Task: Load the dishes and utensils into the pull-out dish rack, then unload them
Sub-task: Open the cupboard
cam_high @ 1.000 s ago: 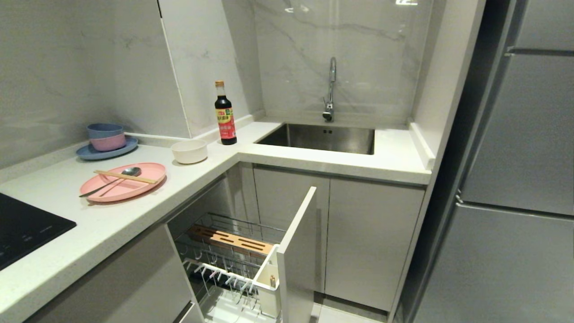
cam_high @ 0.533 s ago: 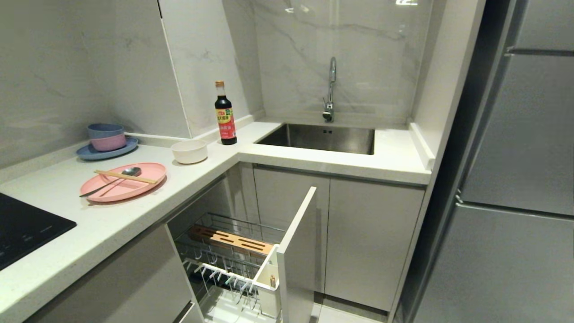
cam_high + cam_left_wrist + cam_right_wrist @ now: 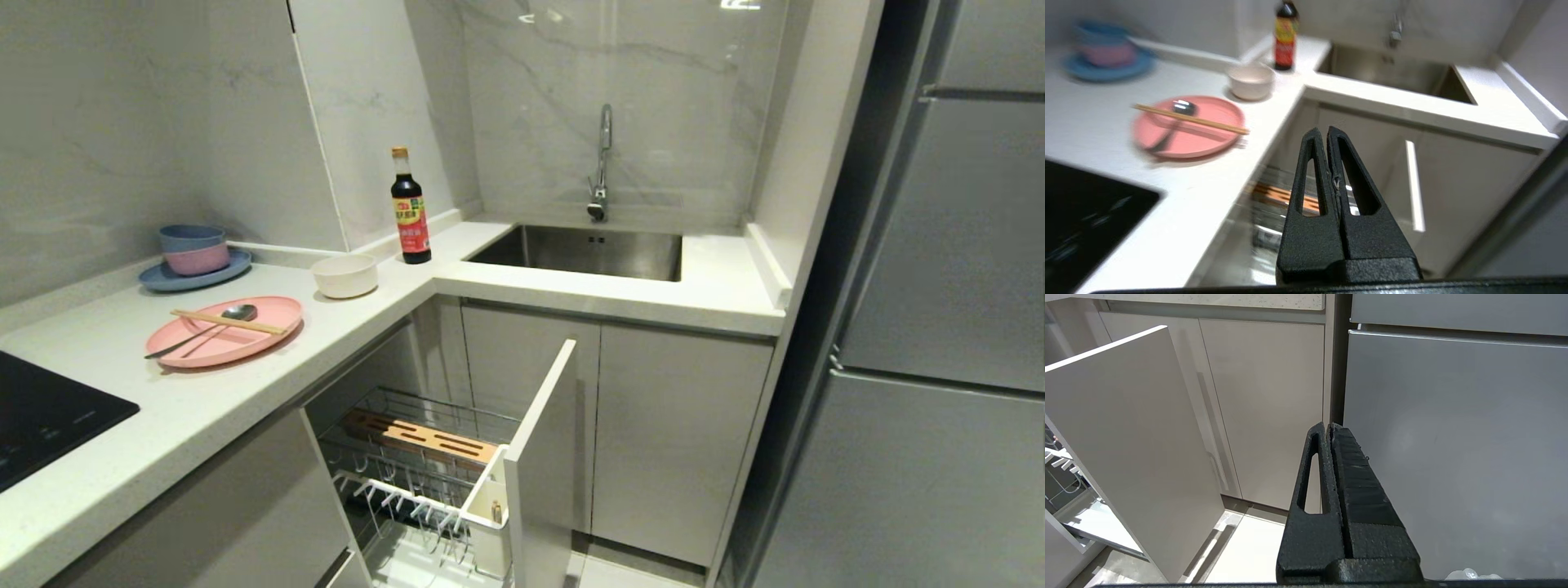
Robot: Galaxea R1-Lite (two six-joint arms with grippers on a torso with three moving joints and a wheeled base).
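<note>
Left pincer (image 3: 1327, 132) pressed closed, empty, raised over the pull-out dish rack (image 3: 416, 457), well apart from the pink plate (image 3: 224, 331) on the white surface (image 3: 245, 384). Right pincer (image 3: 1328, 428) closed too, empty, low beside grey cabinet fronts. One plate bearing one pair of chopsticks (image 3: 229, 321) and one spoon (image 3: 204, 328); one cream bowl (image 3: 345, 275) just beyond. Corner kitchen with marble walls.

blurred stacked bowls (image 3: 1102, 47); pull-out dish rack (image 3: 424, 482) cut off.

Even indoor light, glare on marble wall (image 3: 637, 57), left wrist view motion-blurred
</note>
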